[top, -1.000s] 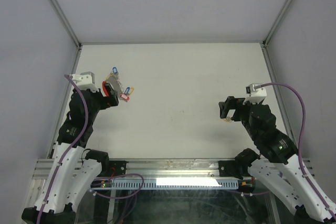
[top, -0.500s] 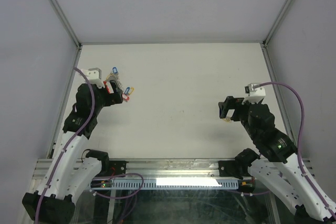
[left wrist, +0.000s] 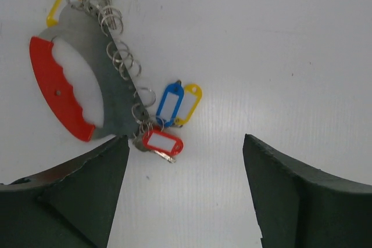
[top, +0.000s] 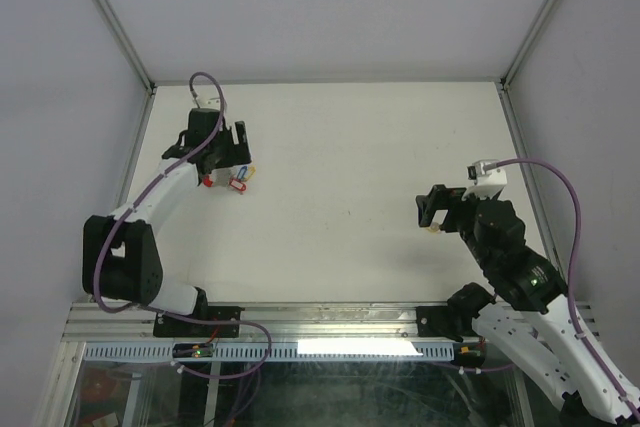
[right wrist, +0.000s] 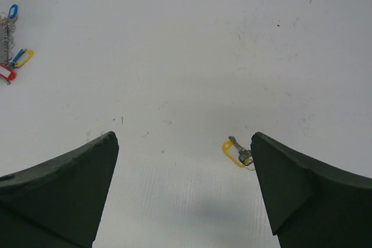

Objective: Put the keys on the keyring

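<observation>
The keyring (left wrist: 58, 94), a red arc with a grey bar (left wrist: 110, 94), lies flat on the white table. Several keys hang on its bar by small rings: blue (left wrist: 170, 101), yellow (left wrist: 190, 98) and red (left wrist: 163, 142) tags, and more at its top end. My left gripper (left wrist: 187, 164) is open and empty, just above and beside the ring's lower end; from above it (top: 222, 152) covers part of the keyring (top: 207, 180). One loose yellow-tagged key (right wrist: 238, 152) lies just inside my open right gripper's (right wrist: 185, 149) right finger (right wrist: 302, 190). It also shows under that gripper (top: 432, 209) in the top view (top: 431, 230).
The table is a white board (top: 330, 147) with metal frame posts (top: 115, 22) at the far corners and grey walls around. The keyring cluster shows far left in the right wrist view (right wrist: 9, 39).
My left arm has stretched out and turned; its gripper has moved from the near-left side of the keyring to above it, toward the far side. The right arm has not moved.
</observation>
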`<state>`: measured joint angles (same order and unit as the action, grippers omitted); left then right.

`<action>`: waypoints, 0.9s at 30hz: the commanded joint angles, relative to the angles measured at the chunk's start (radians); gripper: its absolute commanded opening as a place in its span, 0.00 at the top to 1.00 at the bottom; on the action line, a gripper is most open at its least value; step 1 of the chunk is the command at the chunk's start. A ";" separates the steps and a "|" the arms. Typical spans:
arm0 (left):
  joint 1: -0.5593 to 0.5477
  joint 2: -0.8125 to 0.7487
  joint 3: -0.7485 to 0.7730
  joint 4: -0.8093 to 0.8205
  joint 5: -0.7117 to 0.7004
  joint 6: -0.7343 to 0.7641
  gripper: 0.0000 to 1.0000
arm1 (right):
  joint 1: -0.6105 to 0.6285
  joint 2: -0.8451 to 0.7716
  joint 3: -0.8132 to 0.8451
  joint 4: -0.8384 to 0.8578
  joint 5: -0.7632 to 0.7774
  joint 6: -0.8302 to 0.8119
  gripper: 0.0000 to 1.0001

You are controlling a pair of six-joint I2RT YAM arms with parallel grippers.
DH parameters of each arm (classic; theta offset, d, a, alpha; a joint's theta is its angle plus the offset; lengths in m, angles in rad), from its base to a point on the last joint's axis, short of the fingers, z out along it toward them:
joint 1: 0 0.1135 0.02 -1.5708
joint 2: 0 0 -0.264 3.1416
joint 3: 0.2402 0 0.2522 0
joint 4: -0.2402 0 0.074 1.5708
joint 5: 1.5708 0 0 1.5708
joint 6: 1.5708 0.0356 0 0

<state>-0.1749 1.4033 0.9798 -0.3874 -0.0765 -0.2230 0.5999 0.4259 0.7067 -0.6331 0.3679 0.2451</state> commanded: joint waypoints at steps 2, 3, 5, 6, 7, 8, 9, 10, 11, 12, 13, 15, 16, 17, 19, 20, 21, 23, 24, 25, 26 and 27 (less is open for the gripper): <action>0.041 0.136 0.130 0.045 -0.005 0.025 0.27 | 0.003 -0.024 0.003 0.043 -0.010 0.007 0.00; 0.047 0.158 0.140 0.039 -0.008 0.033 0.28 | 0.003 -0.031 0.002 0.043 -0.009 0.007 0.00; 0.062 0.211 0.168 0.018 -0.007 0.053 0.32 | 0.004 -0.038 0.000 0.043 -0.008 0.008 0.00; 0.068 0.234 0.181 0.006 -0.004 0.065 0.34 | 0.003 -0.040 -0.001 0.043 -0.009 0.008 0.00; 0.075 0.254 0.192 -0.006 -0.002 0.076 0.35 | 0.003 -0.043 -0.001 0.043 -0.009 0.007 0.00; 0.080 0.274 0.207 -0.016 -0.001 0.083 0.38 | 0.003 -0.043 -0.001 0.045 -0.010 0.008 0.00; 0.086 0.290 0.216 -0.024 0.001 0.090 0.40 | 0.003 -0.045 -0.002 0.044 -0.012 0.007 0.00; 0.091 0.301 0.220 -0.026 0.001 0.095 0.43 | 0.003 -0.045 -0.003 0.046 -0.014 0.008 0.00; 0.094 0.308 0.223 -0.028 0.002 0.100 0.45 | 0.003 -0.046 -0.003 0.046 -0.017 0.006 0.00; 0.097 0.314 0.226 -0.025 0.005 0.104 0.46 | 0.003 -0.046 -0.002 0.046 -0.020 0.005 0.00; 0.099 0.322 0.232 -0.025 0.007 0.110 0.48 | 0.003 -0.045 -0.004 0.046 -0.022 0.005 0.00; 0.101 0.339 0.247 -0.029 0.008 0.125 0.53 | 0.003 -0.048 -0.004 0.047 -0.024 0.005 0.00; 0.102 0.351 0.257 -0.034 0.006 0.134 0.54 | 0.003 -0.049 -0.004 0.046 -0.024 0.005 0.00; 0.103 0.363 0.266 -0.040 0.003 0.142 0.56 | 0.003 -0.050 -0.004 0.047 -0.024 0.004 0.00; 0.104 0.388 0.282 -0.045 0.011 0.160 0.58 | 0.003 -0.050 -0.004 0.046 -0.023 0.004 0.00; 0.104 0.399 0.288 -0.045 0.014 0.169 0.59 | 0.003 -0.050 -0.004 0.046 -0.024 0.004 0.00; 0.103 0.408 0.295 -0.045 0.017 0.176 0.59 | 0.003 -0.050 -0.004 0.047 -0.024 0.004 0.00; 0.105 0.429 0.313 -0.046 0.013 0.193 0.60 | 0.003 -0.048 -0.003 0.047 -0.026 0.005 0.00; 0.106 0.440 0.324 -0.052 0.012 0.199 0.60 | 0.004 -0.046 -0.004 0.048 -0.027 0.004 0.00; 0.107 0.455 0.339 -0.055 0.013 0.206 0.60 | 0.003 -0.045 -0.004 0.047 -0.029 0.003 0.00; 0.107 0.466 0.350 -0.057 0.012 0.211 0.60 | 0.003 -0.045 -0.004 0.046 -0.030 0.002 0.00; 0.108 0.474 0.357 -0.059 0.013 0.215 0.59 | 0.003 -0.045 -0.004 0.046 -0.030 0.002 0.00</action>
<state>-0.0769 1.8549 1.2713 -0.4480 -0.0765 -0.0566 0.5999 0.3851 0.7033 -0.6331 0.3504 0.2447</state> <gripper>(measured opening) 0.404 0.996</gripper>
